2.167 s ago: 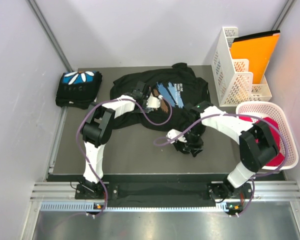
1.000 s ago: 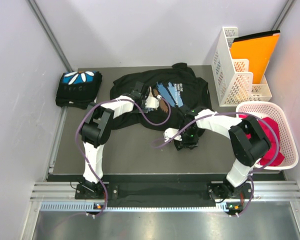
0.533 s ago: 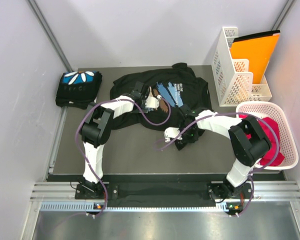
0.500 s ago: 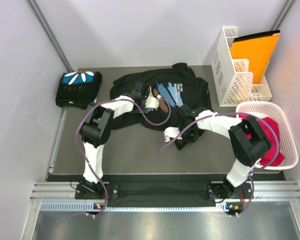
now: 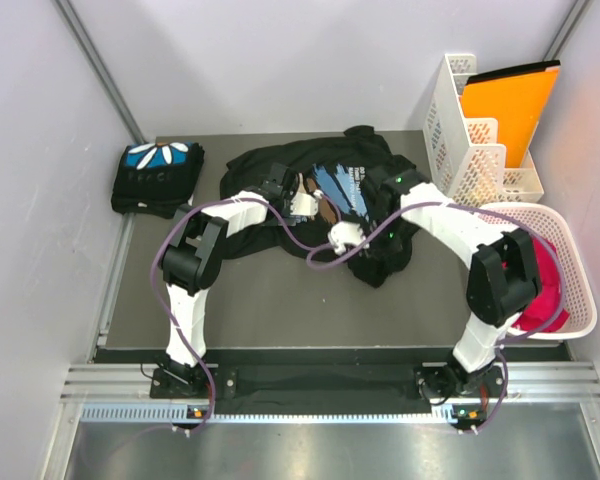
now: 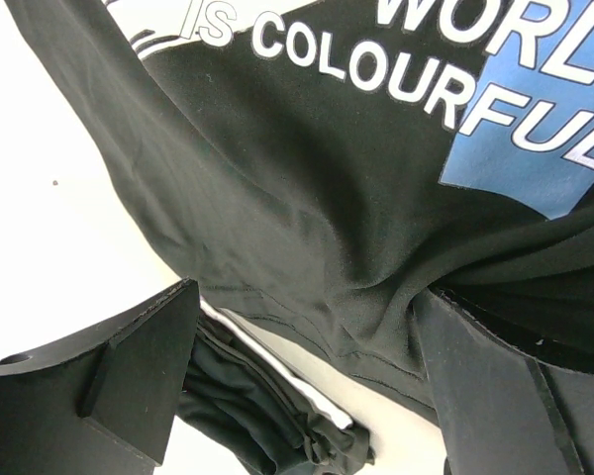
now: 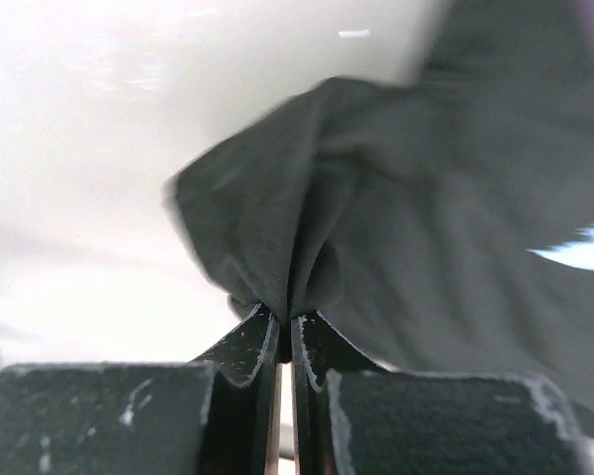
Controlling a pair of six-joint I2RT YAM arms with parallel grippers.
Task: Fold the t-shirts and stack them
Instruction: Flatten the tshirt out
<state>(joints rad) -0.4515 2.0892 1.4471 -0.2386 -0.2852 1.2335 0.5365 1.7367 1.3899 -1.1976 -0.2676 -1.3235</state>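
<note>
At right wrist only, right pincer (image 7: 284, 319) clenched on t-shirt (image 7: 416, 208) fold, left pincer (image 6: 307, 376) released

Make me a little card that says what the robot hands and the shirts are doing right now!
left gripper: open, over the spread t-shirt
right gripper: shut on a bunch of that shirt's cloth
folded t-shirt: far left corner, lying apart
basket: at the right, red cloth inside

A white basket (image 5: 525, 209) holds red cloth (image 5: 552, 290). Just behind it stands a white rack (image 5: 442, 125) holding an orange folder (image 5: 505, 110).
</note>
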